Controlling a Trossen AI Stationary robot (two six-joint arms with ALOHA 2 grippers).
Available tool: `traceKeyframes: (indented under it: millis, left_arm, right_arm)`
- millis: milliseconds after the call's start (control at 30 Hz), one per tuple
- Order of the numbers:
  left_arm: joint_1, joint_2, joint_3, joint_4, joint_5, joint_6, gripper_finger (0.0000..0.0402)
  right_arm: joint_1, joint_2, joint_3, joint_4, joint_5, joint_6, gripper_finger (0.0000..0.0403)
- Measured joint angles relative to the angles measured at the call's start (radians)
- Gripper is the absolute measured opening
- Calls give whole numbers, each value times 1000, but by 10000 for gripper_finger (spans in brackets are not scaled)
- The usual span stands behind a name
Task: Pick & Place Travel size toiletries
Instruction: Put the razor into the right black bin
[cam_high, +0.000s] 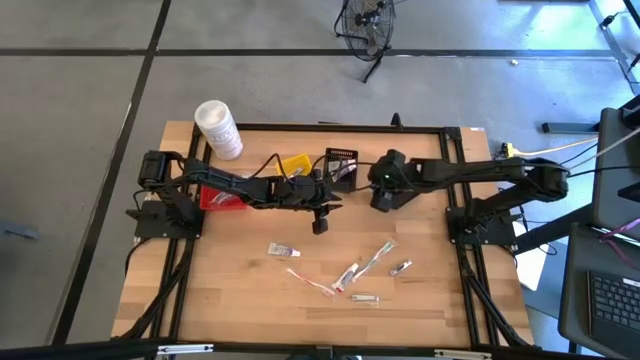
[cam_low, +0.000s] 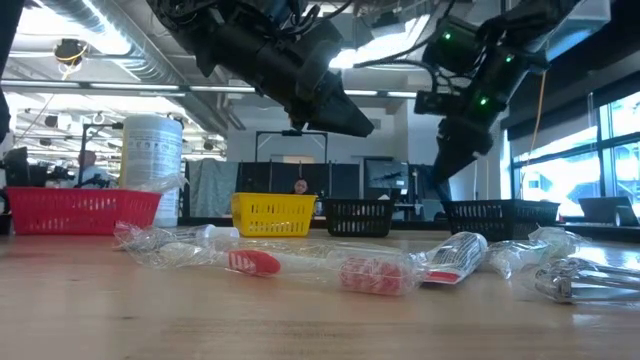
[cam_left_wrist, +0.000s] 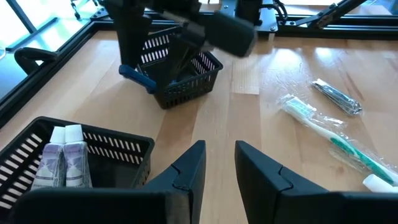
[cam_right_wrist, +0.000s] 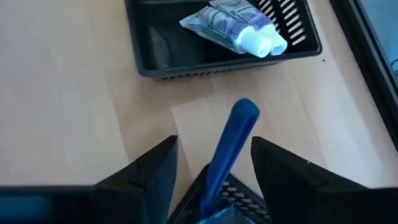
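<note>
The right gripper (cam_high: 379, 196) hovers above a black basket (cam_left_wrist: 180, 78), fingers parted, a blue-handled item (cam_right_wrist: 225, 151) rising between them; whether they touch it cannot be told. Just beside that basket, a second black basket (cam_right_wrist: 186, 59) holds two white-capped mini tubes (cam_right_wrist: 239, 28). The left gripper (cam_high: 320, 222) hangs over bare wood near the baskets, fingers (cam_left_wrist: 186, 171) slightly apart, holding nothing. Farther from the baskets, wrapped toothbrushes (cam_low: 320, 266), a small tube (cam_high: 284, 250) and metal clippers (cam_left_wrist: 336, 96) lie scattered on the table (cam_high: 230, 300).
</note>
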Motion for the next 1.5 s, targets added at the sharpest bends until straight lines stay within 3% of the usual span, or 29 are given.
traceKeyframes:
  millis: [200,500,567,733,900,1133,1233,1333,1500]
  left_arm:
    - [0,0,0,0,0,0,82]
    - [0,0,0,0,0,0,82]
    - [0,0,0,-2,0,0,82]
    - [0,0,0,-17,0,0,82]
    - [0,0,0,-19,0,-1,82]
    - [0,0,0,-18,0,-1,82]
    - [0,0,0,-18,0,-3,82]
    - [0,1,0,-19,1,-3,82]
    - [0,1,0,-19,6,-2,82]
  right_arm:
    - [-24,36,0,37,22,18,168]
    - [-44,9,0,28,22,18,44]
    - [-44,-8,0,14,22,18,31]
    - [-44,-72,0,-96,44,42,32]
    - [-44,-126,1,-249,137,23,63]
    - [-44,-80,1,-294,56,-178,41]
    - [-44,-53,1,-295,121,-211,42]
    - [-44,-43,1,-293,145,-212,73]
    - [-43,-42,1,-292,64,-240,145]
